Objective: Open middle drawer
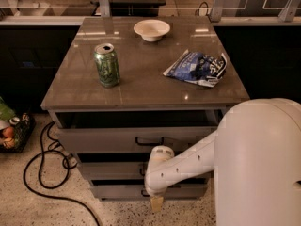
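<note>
The middle drawer (110, 170) is the second grey front of the cabinet, low and wide. Its black loop handle (142, 171) shows only at its left end, beside my white wrist. My gripper (156, 203) hangs low in front of the drawers, and its tan tip reaches down past the lowest drawer (117, 191) to the floor line. My arm covers most of the right half of the middle front. The taller top drawer (103, 139) stands above with its handle in full view.
On the cabinet top (141, 86) stand a green can (106, 65), a white bowl (151, 29) and a blue chip bag (197, 68). A black cable (42, 173) loops on the speckled floor at the left, near a basket (11, 131).
</note>
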Tool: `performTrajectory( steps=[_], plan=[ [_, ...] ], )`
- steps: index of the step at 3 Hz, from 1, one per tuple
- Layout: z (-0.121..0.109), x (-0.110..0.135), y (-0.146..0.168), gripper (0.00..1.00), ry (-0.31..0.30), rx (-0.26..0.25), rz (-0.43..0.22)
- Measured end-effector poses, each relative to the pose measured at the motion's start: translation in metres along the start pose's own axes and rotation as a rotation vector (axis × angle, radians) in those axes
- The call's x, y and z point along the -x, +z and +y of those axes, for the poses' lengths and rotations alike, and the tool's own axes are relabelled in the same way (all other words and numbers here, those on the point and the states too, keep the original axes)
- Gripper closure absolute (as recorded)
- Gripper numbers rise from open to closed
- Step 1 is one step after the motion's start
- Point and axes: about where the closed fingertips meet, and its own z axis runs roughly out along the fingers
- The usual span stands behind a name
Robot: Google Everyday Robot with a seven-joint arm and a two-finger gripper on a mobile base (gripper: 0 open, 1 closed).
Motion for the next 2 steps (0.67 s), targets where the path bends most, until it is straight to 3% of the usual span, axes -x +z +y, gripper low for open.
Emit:
performTrajectory(
  steps=[2],
  plan=[
    [0.0015,-0.0001,0.0012,0.72,-0.001,0.004,0.000]
  ],
)
